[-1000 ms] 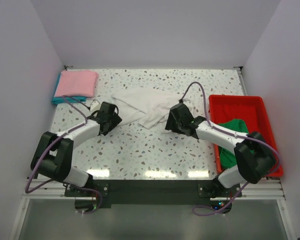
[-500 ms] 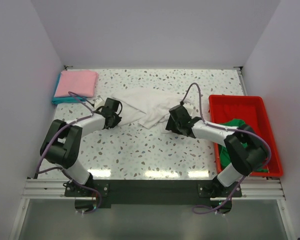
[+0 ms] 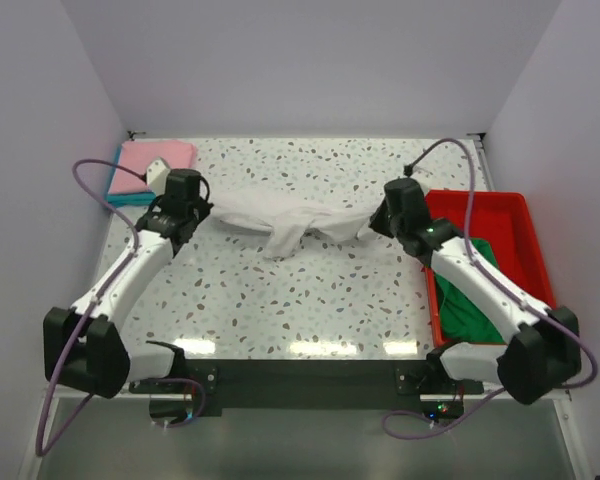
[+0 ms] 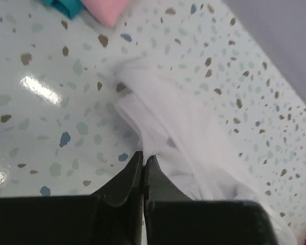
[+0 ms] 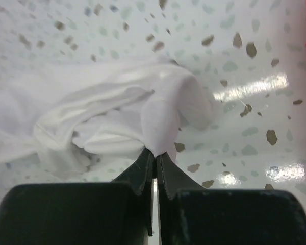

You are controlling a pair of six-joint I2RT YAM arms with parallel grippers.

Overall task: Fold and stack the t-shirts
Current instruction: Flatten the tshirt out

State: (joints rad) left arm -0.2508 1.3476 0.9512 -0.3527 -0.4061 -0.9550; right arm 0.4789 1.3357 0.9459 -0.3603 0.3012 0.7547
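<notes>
The white t-shirt (image 3: 292,222) hangs stretched and bunched between both arms above the middle of the table. My left gripper (image 3: 202,212) is shut on its left end (image 4: 158,127), and my right gripper (image 3: 377,220) is shut on its right end (image 5: 143,109). At the back left corner the folded pink t-shirt (image 3: 158,162) lies on top of the folded teal t-shirt (image 3: 120,196). The green t-shirt (image 3: 468,290) lies crumpled in the red tray, partly hidden by my right arm.
The red plastic tray (image 3: 480,203) stands along the table's right edge. White walls close in the left, back and right sides of the speckled table (image 3: 310,300).
Both grippers closed on the white t-shirt's edges, then lifted and pulled apart, the left toward the back left, the right toward the tray. The shirt went from a flat heap to a stretched band.
</notes>
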